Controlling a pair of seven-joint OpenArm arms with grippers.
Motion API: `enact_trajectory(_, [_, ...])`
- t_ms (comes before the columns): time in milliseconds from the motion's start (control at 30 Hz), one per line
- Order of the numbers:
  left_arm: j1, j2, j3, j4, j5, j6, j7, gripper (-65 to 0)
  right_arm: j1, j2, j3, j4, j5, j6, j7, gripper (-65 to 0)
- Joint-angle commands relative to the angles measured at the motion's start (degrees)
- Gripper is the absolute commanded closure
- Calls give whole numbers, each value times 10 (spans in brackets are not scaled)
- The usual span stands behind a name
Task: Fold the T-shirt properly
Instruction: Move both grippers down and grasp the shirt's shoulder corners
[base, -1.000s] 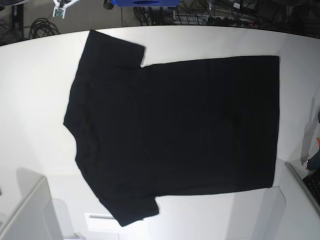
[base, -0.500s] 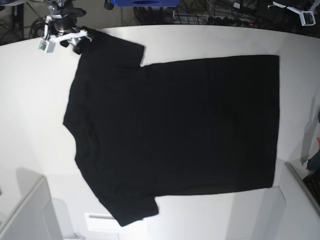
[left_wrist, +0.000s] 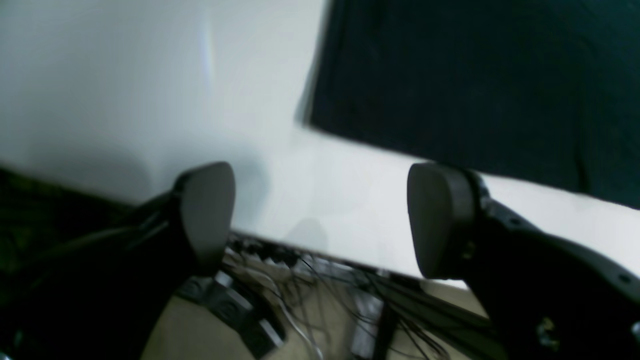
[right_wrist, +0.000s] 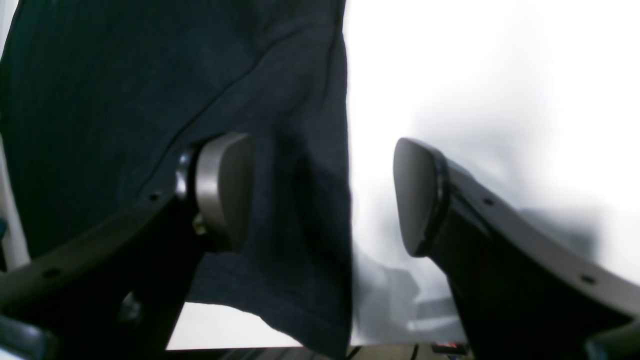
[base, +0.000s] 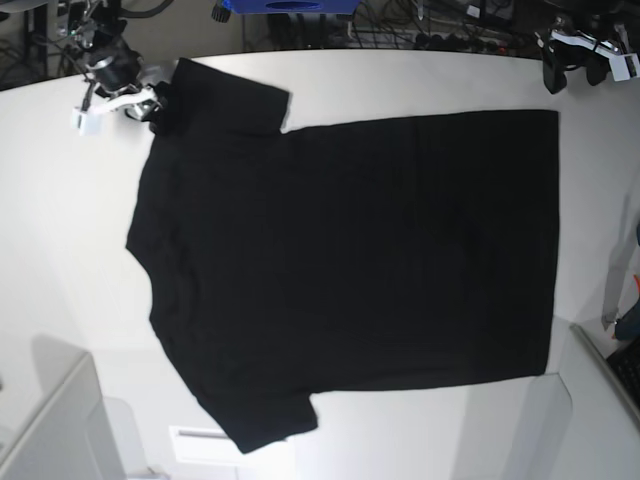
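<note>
Both my hands are open: right hand (right_wrist: 320, 195) over the T-shirt (base: 350, 260) sleeve, left hand (left_wrist: 320, 220) beside its corner. Pinching only desk (base: 60, 250) could miss cloth.

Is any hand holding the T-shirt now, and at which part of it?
Nothing is held. Left hand and right hand are both open; the T-shirt lies flat.
</note>
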Motion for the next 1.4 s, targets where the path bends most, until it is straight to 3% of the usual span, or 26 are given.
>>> enact_trajectory(0, [0,6,-20,5,1,-2,1,-517,-6,6,1,1,8,8,9,-411])
enact_trajectory(133, [-42,31,-91,5,11,-39,73,-517,-8,5,-1,-28,7,12,9,-411])
enact_trajectory(300, [-95,36,-143,4,11,-79,183,-517,-18,6,-43,-34,7,55,8,-386])
enact_trajectory(567, [-151,52,-158,-22,11,-92,220,-517,-3,4,-44,-100,7,59,11,-213])
enact_trajectory(733, [-200,51,-158,-85,11,-91,259,-517,0,4,-44,-98,7,59,11,0])
enact_trajectory(1000, [-248,49,-110,-123,12,-86,276,-517,6,3,-45,-96,8,59,9,0])
enact_trajectory(1133, [-263,49,-73,-123,12,-28,275,-517,5,3,-44,-94,8,59,9,0])
enact_trajectory(1233, [-273,50,-51,-123,12,-15,276,-515,5,3,-44,-94,8,59,9,0])
enact_trajectory(1300, [-275,50,-30,-123,12,-15,276,-471,4,3,-44,-94,8,59,9,0])
enact_trajectory(1367, [-276,50,-11,-123,12,-15,276,-360,4,3,-44,-94,8,59,9,0])
